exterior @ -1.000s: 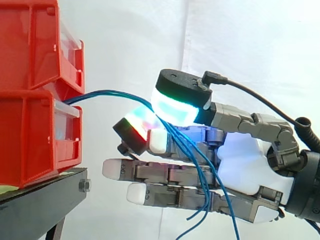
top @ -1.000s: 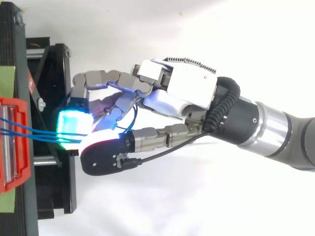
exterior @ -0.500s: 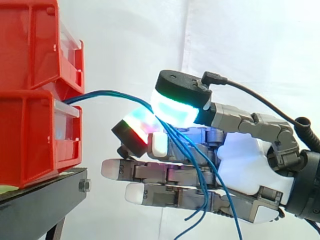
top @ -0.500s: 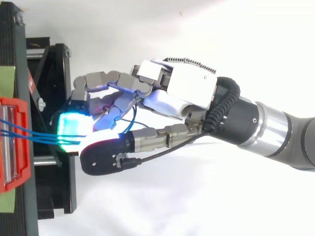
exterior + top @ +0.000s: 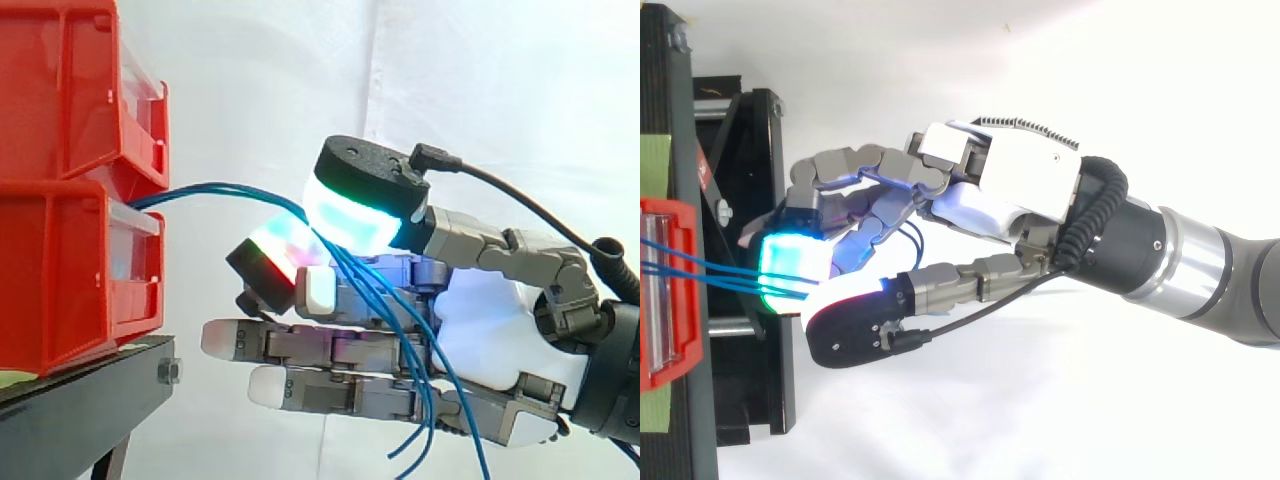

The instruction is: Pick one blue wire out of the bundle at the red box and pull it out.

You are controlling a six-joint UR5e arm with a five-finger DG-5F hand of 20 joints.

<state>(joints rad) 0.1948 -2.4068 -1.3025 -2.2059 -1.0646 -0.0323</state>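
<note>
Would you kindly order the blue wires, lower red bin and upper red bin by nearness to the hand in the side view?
1. blue wires, held in the hand.
2. lower red bin, left.
3. upper red bin, upper left.

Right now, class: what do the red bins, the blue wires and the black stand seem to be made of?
The red bins: probably moulded plastic, smooth with a slight sheen, clear front panel. The blue wires: thin, flexible, likely plastic-sheathed; they bend in loose curves. The black stand: seemingly painted metal, matt, bolt head showing.
</note>
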